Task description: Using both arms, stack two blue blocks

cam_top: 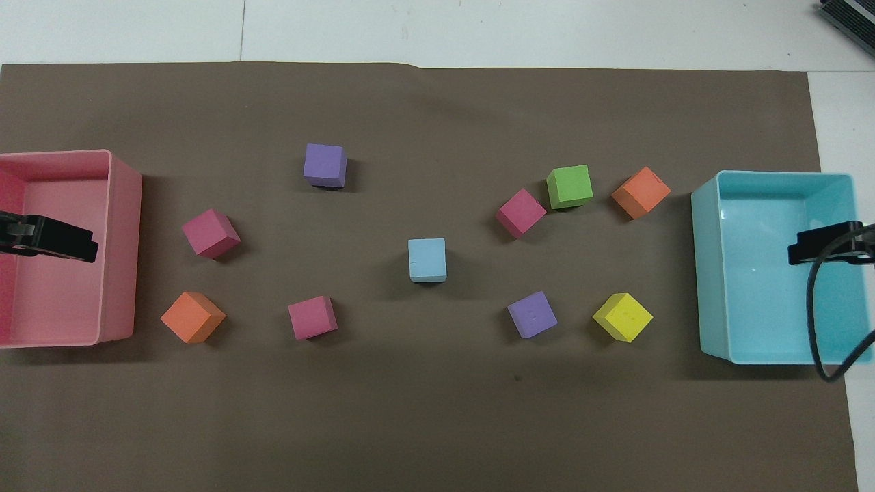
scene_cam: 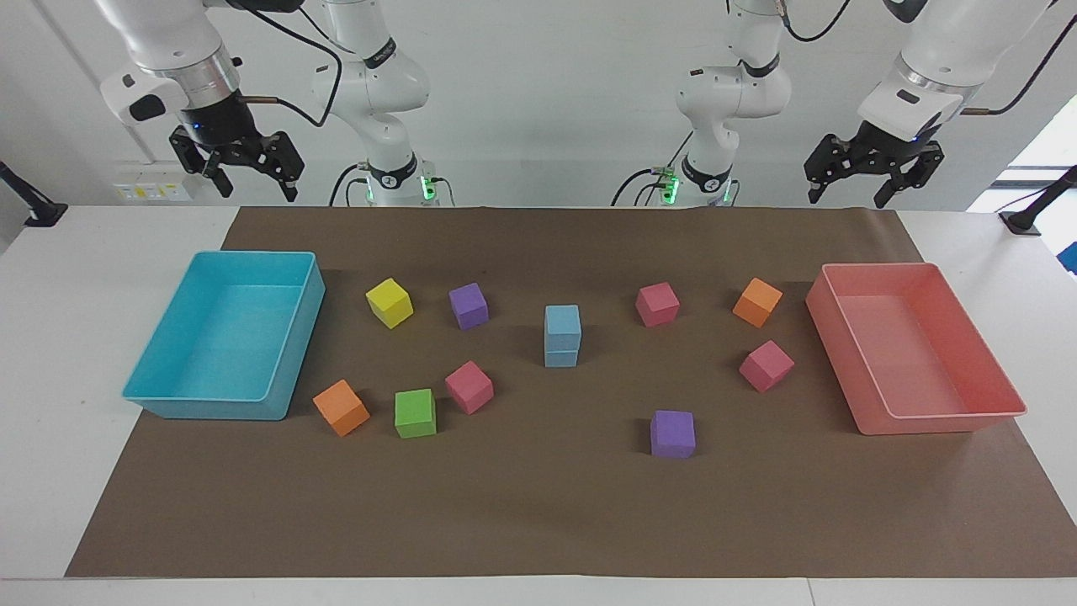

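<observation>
Two blue blocks (scene_cam: 562, 335) stood stacked on the brown paper's middle, near the purple cube (scene_cam: 469, 305); stacking looked done. Right gripper (scene_cam: 247, 172) above the cyan tray (scene_cam: 294, 337), left gripper (scene_cam: 850, 185) above the pink tray (scene_cam: 951, 417); both jaws open, empty.

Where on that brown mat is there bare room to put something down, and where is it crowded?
The widest bare patch is the strip of brown mat along the edge nearest the robots, past the purple cube. Both trays, cyan tray and pink tray, are empty. It is crowded where the orange cube, green cube and pink cube cluster.
</observation>
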`<state>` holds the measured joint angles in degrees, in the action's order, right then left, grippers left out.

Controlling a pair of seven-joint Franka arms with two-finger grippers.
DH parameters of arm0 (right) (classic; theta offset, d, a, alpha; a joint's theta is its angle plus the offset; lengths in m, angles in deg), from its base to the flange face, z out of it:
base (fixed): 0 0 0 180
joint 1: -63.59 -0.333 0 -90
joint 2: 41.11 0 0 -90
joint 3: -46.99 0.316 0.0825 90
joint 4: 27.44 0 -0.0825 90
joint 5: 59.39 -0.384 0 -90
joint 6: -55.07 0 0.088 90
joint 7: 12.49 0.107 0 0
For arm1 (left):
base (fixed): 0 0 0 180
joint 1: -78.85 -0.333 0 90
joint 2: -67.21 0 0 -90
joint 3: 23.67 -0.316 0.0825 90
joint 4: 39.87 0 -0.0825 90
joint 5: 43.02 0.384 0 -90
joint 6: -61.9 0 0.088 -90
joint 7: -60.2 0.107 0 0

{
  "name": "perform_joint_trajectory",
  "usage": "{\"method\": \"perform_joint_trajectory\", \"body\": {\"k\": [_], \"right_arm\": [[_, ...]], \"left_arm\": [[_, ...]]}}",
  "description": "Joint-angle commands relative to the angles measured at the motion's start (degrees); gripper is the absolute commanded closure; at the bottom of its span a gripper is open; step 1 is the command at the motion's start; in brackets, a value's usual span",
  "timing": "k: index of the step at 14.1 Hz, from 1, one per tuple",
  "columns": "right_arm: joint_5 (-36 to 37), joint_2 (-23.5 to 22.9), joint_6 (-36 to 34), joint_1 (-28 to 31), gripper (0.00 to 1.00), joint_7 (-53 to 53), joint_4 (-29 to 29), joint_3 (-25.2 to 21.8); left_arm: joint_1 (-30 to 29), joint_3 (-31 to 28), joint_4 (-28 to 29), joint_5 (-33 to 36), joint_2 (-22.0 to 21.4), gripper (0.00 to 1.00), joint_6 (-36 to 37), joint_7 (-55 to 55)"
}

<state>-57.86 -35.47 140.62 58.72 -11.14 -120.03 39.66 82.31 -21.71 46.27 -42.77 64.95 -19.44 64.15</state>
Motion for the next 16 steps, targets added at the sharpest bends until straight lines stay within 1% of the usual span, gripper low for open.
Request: {"method": "perform_joint_trajectory", "body": {"k": [1,5,7,9,12,14,16], "right_arm": [[1.9,1.9,0.8,0.5,0.00,-4.2,-2.6,0.3],[2.9,1.7,-0.7,0.6,0.00,-7.3,-1.1,0.2],[2.5,1.8,-0.9,0.7,0.00,-6.9,-1.1,0.2],[1.4,1.7,-2.3,0.7,0.00,-6.7,1.1,-0.4],[1.3,2.4,-2.4,0.5,0.00,-3.9,0.2,-0.4],[1.3,2.7,-2.1,0.5,0.00,-3.8,-0.9,-0.3],[1.4,2.7,-1.8,0.2,0.00,-4.6,-0.8,-0.3]], "left_arm": [[-0.2,0.1,0.5,-0.8,-0.5,0.00,0.4,0.5],[-0.2,0.1,0.5,-0.8,-0.5,0.00,0.4,0.6],[-0.2,0.1,0.5,-0.8,-0.5,0.00,0.4,0.6],[-0.2,0.1,0.5,-0.8,-0.5,0.00,0.4,0.6],[-0.2,0.1,0.5,-0.8,-0.5,0.00,0.4,0.6],[-0.2,0.1,0.5,-0.8,-0.5,0.00,0.4,0.4],[-0.2,0.1,0.5,-0.8,-0.5,0.00,0.4,0.5]]}}
